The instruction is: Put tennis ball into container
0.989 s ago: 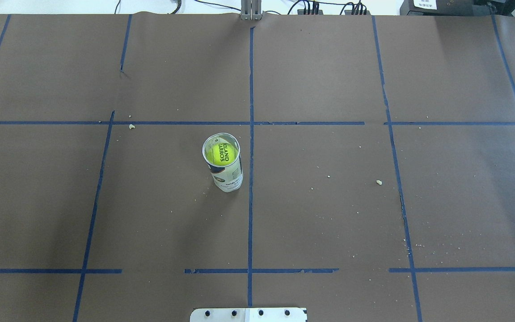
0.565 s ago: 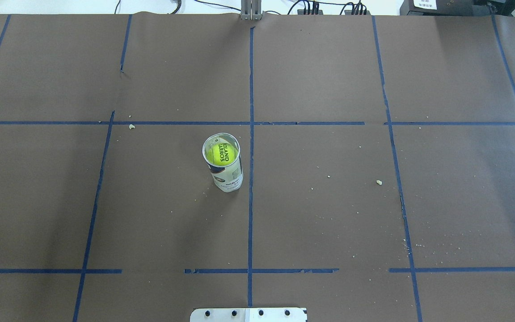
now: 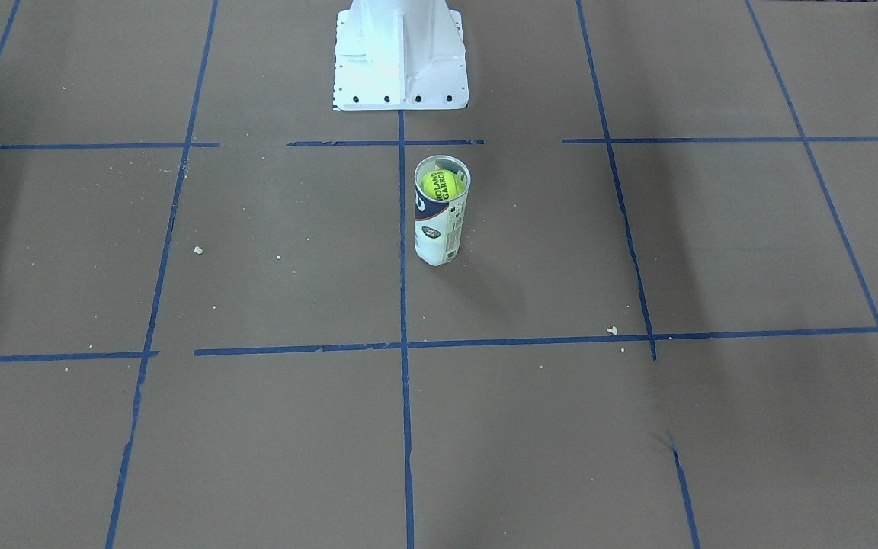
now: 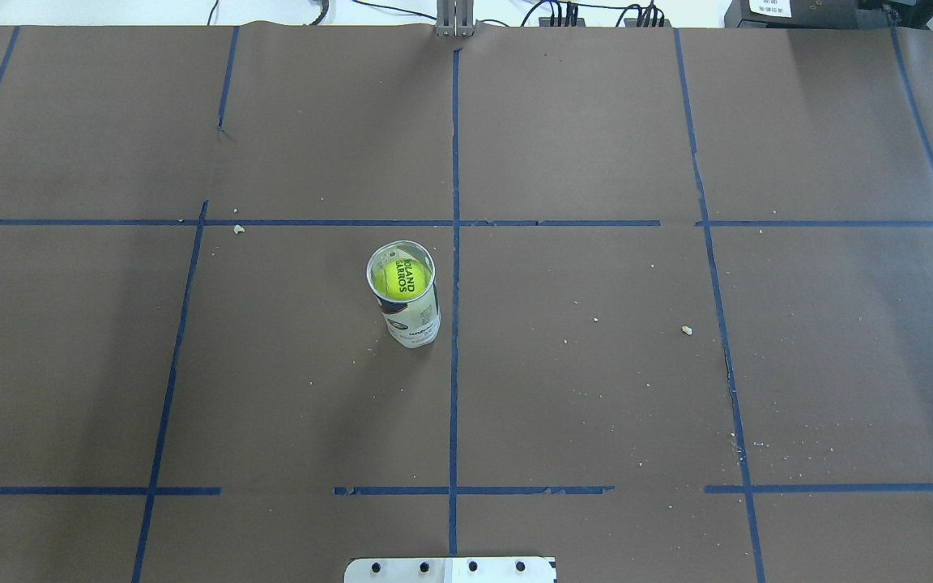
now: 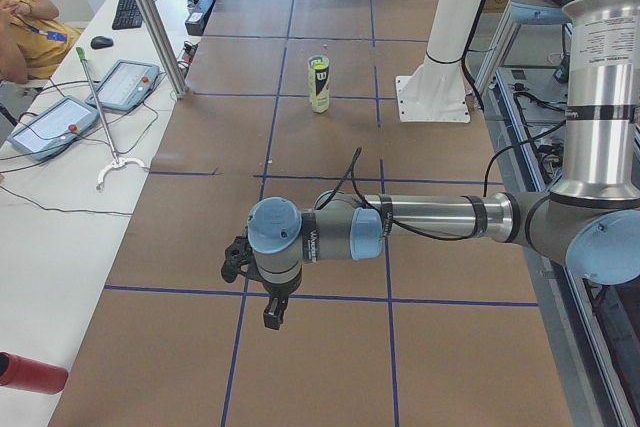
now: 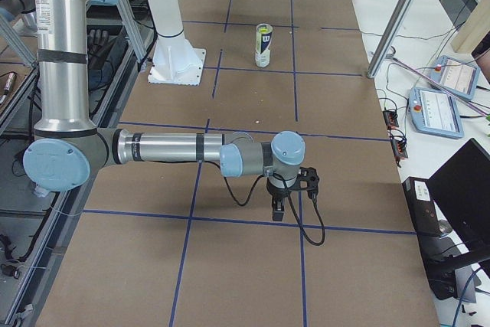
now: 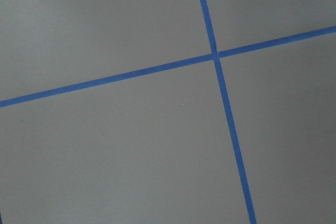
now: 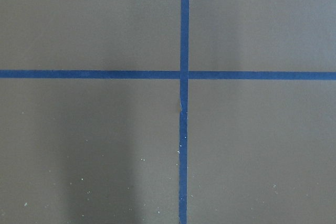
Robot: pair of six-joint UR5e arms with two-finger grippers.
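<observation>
The clear container with its white and navy label stands upright near the table's middle, just left of the centre tape line. The neon yellow-green tennis ball sits inside it, close under the rim, its dark lettering facing up. From across the table the ball again shows in the container's mouth. Neither gripper appears in the overhead or front views. The left gripper and right gripper hang over the table's two ends, far from the container; both are open.
The white pedestal base stands behind the container on the robot's side. Blue tape lines grid the brown table cover. Side benches hold teach pendants and a keyboard; aluminium posts rise at the table's edge.
</observation>
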